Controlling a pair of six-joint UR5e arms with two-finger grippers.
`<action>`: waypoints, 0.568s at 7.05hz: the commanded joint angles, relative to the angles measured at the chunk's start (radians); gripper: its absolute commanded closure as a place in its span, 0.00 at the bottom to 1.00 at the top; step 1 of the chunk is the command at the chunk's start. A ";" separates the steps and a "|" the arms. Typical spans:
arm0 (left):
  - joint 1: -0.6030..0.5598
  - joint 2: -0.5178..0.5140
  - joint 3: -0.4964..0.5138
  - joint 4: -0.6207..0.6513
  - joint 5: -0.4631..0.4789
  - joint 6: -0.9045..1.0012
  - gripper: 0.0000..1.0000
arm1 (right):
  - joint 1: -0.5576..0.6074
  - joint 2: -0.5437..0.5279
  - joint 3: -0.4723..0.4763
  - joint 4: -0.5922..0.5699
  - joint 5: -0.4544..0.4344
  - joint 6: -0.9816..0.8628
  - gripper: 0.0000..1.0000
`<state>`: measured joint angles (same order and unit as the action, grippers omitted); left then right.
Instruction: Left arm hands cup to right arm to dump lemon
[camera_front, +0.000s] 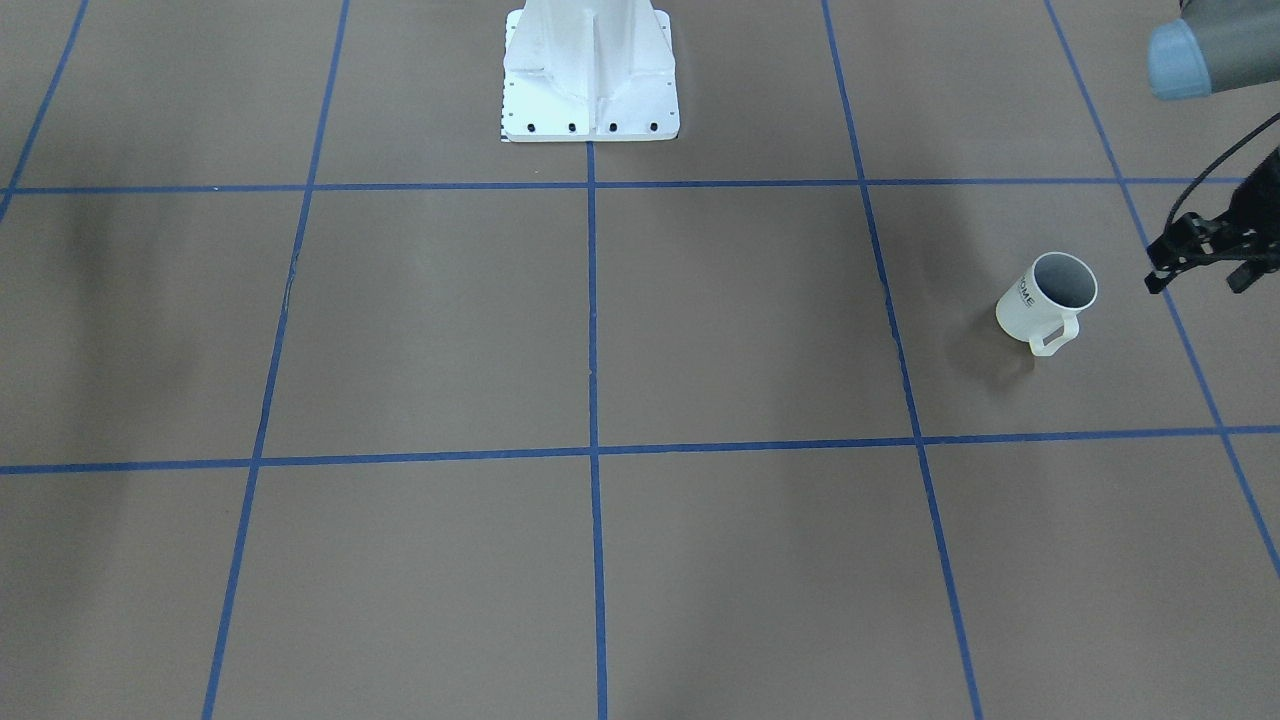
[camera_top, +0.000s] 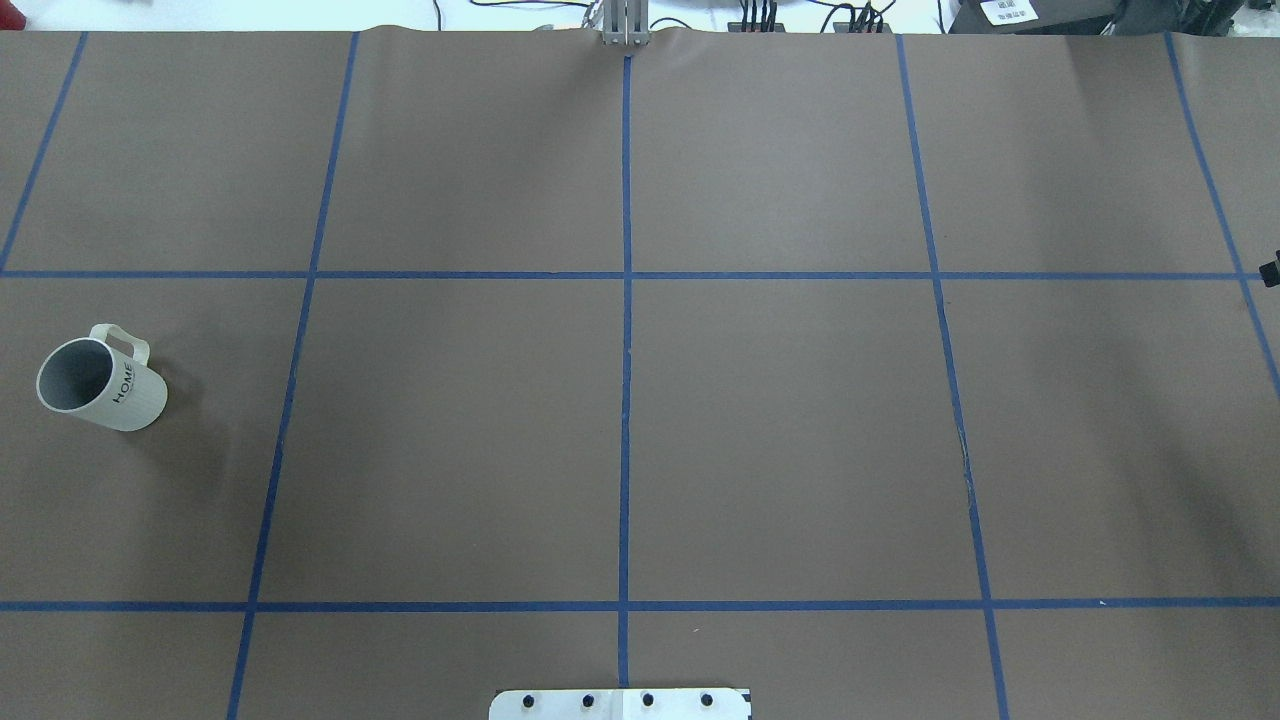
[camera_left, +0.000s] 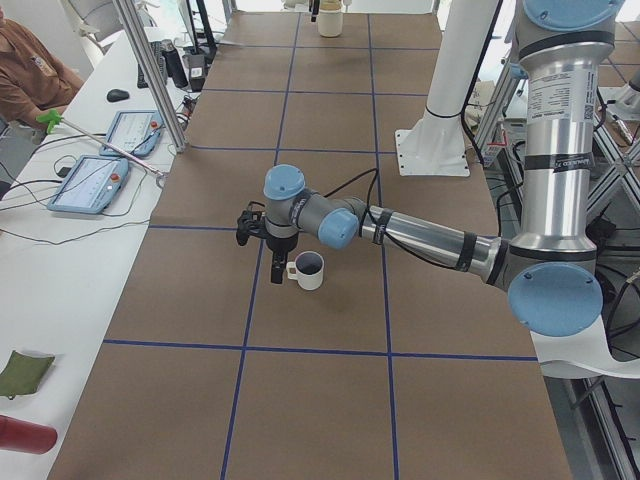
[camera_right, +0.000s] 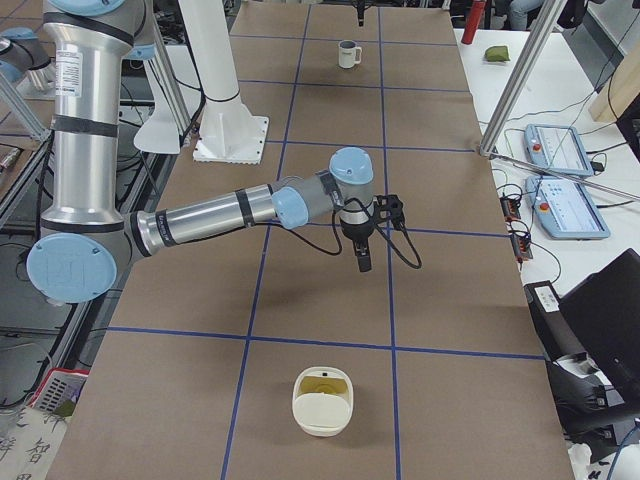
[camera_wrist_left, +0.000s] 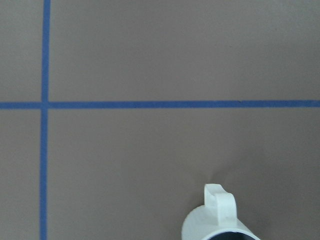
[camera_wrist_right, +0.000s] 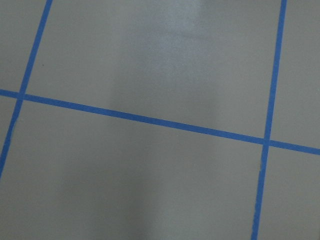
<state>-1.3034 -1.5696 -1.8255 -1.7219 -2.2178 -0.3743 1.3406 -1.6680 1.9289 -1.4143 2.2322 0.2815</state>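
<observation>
Hovering L gripper (camera_left: 278, 270) well higher than upright cup (camera_left: 309, 270), aimed down

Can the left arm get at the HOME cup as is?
Probably yes. The left pincer hangs well higher than the cup, which stands upright on the table, untouched, and nothing shows between them. The pincer is open.
</observation>
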 joint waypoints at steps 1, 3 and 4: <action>-0.194 -0.096 0.082 0.177 -0.003 0.341 0.00 | 0.113 -0.013 -0.059 -0.015 0.004 -0.167 0.00; -0.261 -0.078 0.114 0.182 -0.078 0.401 0.00 | 0.256 -0.083 -0.099 -0.023 0.154 -0.321 0.00; -0.263 -0.022 0.106 0.165 -0.088 0.466 0.00 | 0.271 -0.132 -0.097 -0.021 0.211 -0.323 0.00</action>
<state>-1.5484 -1.6380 -1.7206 -1.5489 -2.2776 0.0161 1.5645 -1.7456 1.8389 -1.4350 2.3566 -0.0023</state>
